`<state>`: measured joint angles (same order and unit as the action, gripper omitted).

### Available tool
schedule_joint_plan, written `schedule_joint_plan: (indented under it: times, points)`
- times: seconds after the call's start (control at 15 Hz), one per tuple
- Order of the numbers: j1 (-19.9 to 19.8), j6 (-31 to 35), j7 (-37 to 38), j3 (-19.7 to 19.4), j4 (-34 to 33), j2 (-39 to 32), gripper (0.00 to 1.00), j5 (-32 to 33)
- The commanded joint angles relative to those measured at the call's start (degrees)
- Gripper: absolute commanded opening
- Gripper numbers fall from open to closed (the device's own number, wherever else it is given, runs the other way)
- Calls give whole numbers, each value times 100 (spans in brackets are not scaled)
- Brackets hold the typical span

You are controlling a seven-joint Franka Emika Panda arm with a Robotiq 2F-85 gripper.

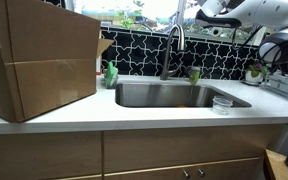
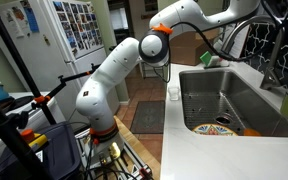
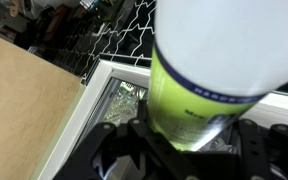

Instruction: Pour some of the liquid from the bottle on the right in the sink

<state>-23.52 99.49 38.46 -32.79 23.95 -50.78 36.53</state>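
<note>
And here is the wrist view, packed with the bottle (image 3: 216,62): its whitish end fills the top of the picture, and the pale-green body with a band of dark print runs down between the jaws. The jaws pinch the bottle on both sides, so it is held up off the surface. I cannot tell how far it tilts.

Past the bottle on the left, the wrist view picks up a corner of the window (image 3: 121,104), its pale frame and the tan side of the cardboard box (image 3: 24,110).

The exterior views give the wider scene. The steel sink (image 1: 164,96) sits in the middle of the white surface (image 1: 134,118), with the curved faucet (image 1: 172,48) at its far edge. The big cardboard box (image 1: 39,60) fills the left end. Just to its right, at the far left corner of the sink, stands a bright green soap bottle (image 1: 111,73). A short green bottle (image 1: 194,75) stands right of the faucet, and a clear cup (image 1: 222,104) stands near the sink's right rim.

From the side, the white arm (image 2: 114,80) rises by the near end of the surface and arches up over the sink (image 2: 224,92). A patterned plate (image 2: 212,128) lies in the bottom of the basin.
</note>
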Motion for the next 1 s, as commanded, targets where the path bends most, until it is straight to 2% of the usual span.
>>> schedule_joint_plan:
  times: [0.0,0.6,0.93]
  points:
    - [115,255,68,-253,1,-83,41,434]
    - [288,1099,552,-562,4,-220,41,1369]
    - [306,1324,750,-519,5,-228,41,1593]
